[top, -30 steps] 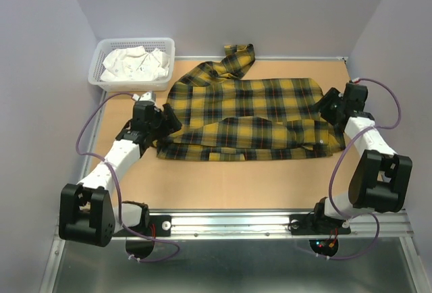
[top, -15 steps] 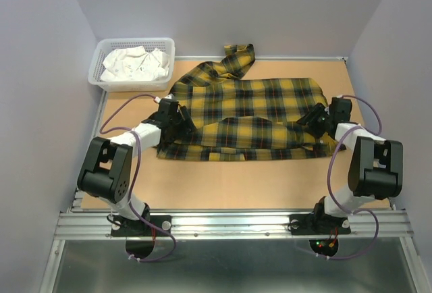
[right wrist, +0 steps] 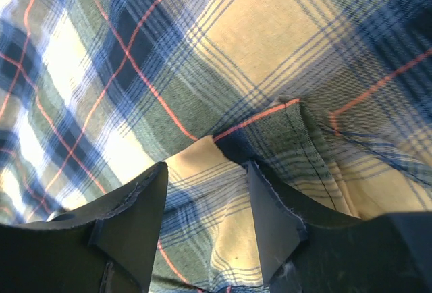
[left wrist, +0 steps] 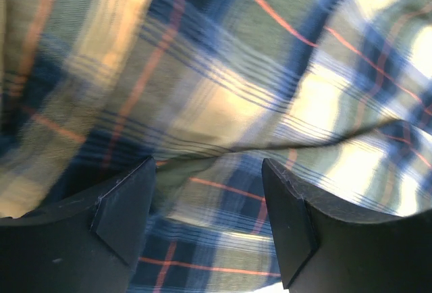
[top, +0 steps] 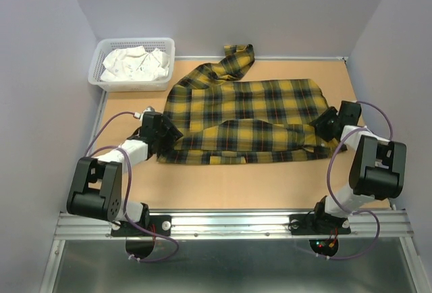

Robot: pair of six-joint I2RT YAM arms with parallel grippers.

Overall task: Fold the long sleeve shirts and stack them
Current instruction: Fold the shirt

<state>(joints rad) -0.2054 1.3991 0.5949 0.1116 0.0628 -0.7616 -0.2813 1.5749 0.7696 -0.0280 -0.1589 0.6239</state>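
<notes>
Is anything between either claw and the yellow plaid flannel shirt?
Nothing visible. The left claw and right claw are open at opposite ends of the yellow plaid flannel shirt, and its cloth fills both wrist views. The white plastic basket sits apart, far left.

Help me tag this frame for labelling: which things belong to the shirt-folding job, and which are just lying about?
Job in hand:
- plaid shirt, spread on the table
- left gripper, open over the shirt
- right gripper, open over the shirt

Lying about:
- basket, far left corner
- white cloth inside it
</notes>
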